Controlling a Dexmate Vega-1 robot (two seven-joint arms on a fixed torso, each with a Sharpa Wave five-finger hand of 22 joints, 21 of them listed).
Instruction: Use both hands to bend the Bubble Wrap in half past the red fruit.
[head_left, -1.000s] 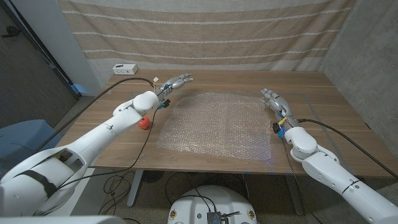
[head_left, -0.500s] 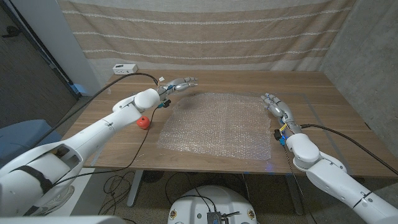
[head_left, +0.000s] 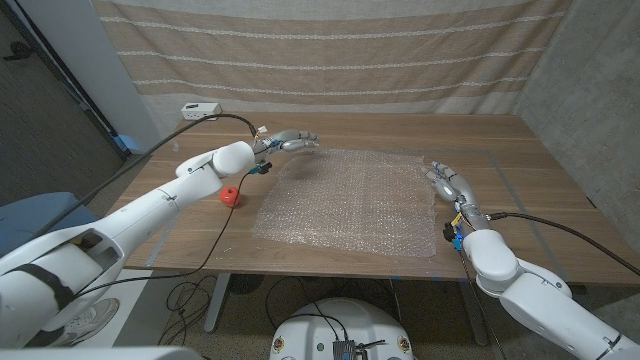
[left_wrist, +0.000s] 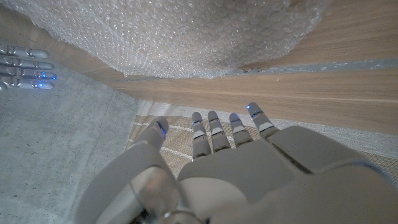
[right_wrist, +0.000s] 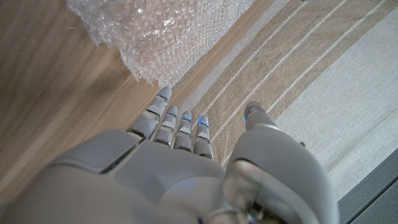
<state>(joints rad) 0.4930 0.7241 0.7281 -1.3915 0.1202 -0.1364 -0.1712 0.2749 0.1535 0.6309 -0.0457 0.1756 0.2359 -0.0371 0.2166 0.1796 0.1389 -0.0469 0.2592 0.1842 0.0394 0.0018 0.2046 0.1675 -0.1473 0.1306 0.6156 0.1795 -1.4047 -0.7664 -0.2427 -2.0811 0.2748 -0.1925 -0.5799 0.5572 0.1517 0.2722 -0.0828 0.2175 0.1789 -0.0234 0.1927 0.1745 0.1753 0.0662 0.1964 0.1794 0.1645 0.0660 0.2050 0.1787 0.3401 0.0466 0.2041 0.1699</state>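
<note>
A clear sheet of bubble wrap (head_left: 348, 202) lies spread flat on the wooden table. A small red fruit (head_left: 231, 196) sits just off its left edge. My left hand (head_left: 291, 139) hovers open at the sheet's far left corner, fingers stretched out and holding nothing. My right hand (head_left: 447, 182) stands open beside the sheet's right edge, fingers extended. The left wrist view looks past my left hand (left_wrist: 211, 155) at the bubble wrap (left_wrist: 180, 34), with my right hand's fingertips (left_wrist: 28, 65) beyond. From the right wrist, my right hand (right_wrist: 180, 162) shows near a corner of the bubble wrap (right_wrist: 155, 31).
A white power strip (head_left: 200, 111) lies at the table's far left corner, with my left arm's cable passing in front of it. A striped curtain (head_left: 330, 50) hangs behind the table. Bare wood (head_left: 530, 190) lies to the right of the sheet.
My left hand has shifted right toward the sheet's far left corner. My right hand has drawn back toward me along the sheet's right edge.
</note>
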